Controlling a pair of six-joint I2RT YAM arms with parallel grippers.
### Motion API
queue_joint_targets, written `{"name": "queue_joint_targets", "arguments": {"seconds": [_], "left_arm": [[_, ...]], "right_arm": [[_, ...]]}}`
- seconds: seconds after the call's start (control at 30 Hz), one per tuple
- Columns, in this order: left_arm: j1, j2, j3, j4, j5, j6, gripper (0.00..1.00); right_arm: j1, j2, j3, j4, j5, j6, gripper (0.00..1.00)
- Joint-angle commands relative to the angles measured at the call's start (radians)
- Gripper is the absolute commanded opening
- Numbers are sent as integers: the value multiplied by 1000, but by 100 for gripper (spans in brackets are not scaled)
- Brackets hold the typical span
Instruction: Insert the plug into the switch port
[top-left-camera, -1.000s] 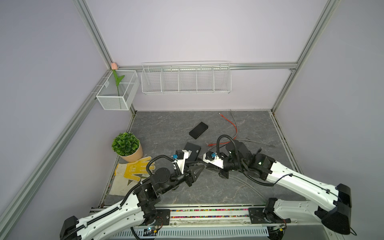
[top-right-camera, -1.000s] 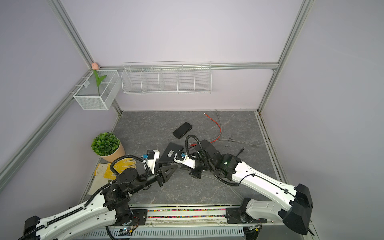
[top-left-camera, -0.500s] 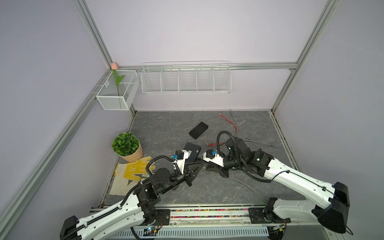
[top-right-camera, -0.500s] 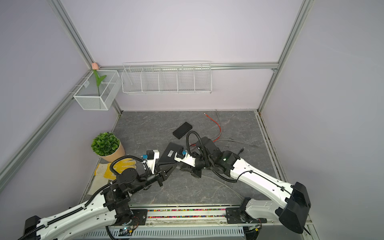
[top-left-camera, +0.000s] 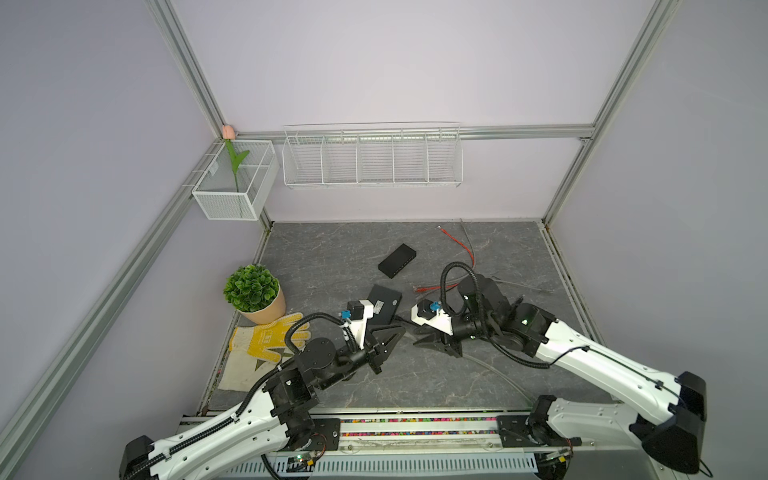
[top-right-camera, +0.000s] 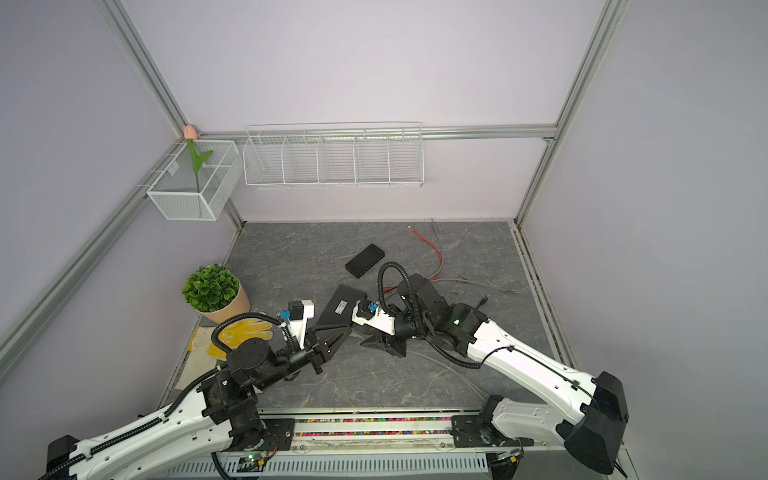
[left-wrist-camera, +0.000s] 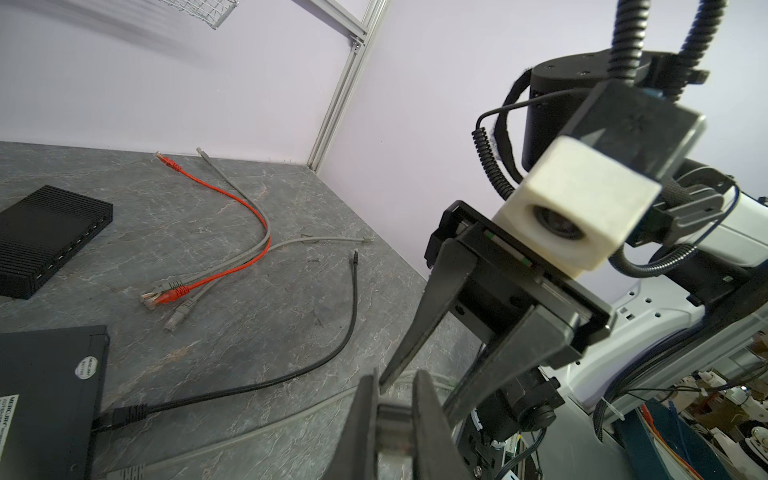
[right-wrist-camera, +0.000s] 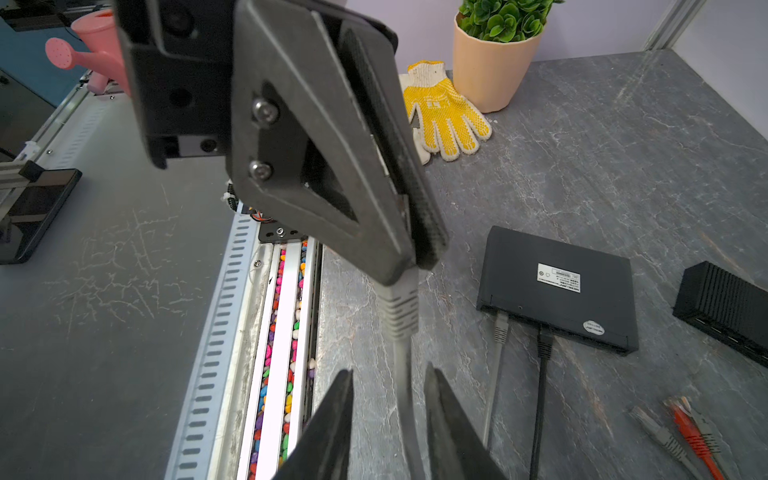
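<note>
My left gripper (top-left-camera: 390, 335) (top-right-camera: 337, 338) (left-wrist-camera: 395, 376) is shut on the grey plug (right-wrist-camera: 399, 309), held just above the table. The plug's grey cable (right-wrist-camera: 405, 395) runs back between the fingers of my right gripper (right-wrist-camera: 388, 368) (top-left-camera: 417, 337), which is open and does not pinch it. The two grippers meet tip to tip near the table's middle front. The switch (top-left-camera: 384, 305) (top-right-camera: 343, 307) (right-wrist-camera: 557, 286), a flat black box with a white label, lies just behind them. A grey lead (right-wrist-camera: 500, 328) and a black lead (right-wrist-camera: 542, 340) sit in its port side.
A second black box (top-left-camera: 397, 260) lies further back. Red and grey patch cables (top-left-camera: 465, 249) (left-wrist-camera: 216, 266) trail at the back right. A potted plant (top-left-camera: 253, 293) and a yellow glove (top-left-camera: 270, 338) are at the left. The front rail (top-left-camera: 415, 432) borders the table.
My left gripper has shut on the plug. My right gripper has opened and let the plug go, with the cable still running between its fingers.
</note>
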Motion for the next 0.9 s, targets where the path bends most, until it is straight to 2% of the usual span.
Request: {"name": "queue_joint_targets", "arguments": {"seconds": [0.0,0.1,0.27,0.37,0.87], "left_arm": [[-3,2,4,-3,20,17,6],[-3,-2,5,-3,26,23,6],[-3,-1,5,-2,36,33,5],[-3,-4,5,-6,39,37,4],[-3,-34,0,-19,58,42,3]], "right_arm": [[-4,34,42,-51,-62,-40,32],[-3,63,65,-71,-72,-50,31],[-6,88,91,-86,-86,-63,22],[-5,93,99,-92,-91,-67,20],[-14,65,76,-89,-103,-68,20]]}}
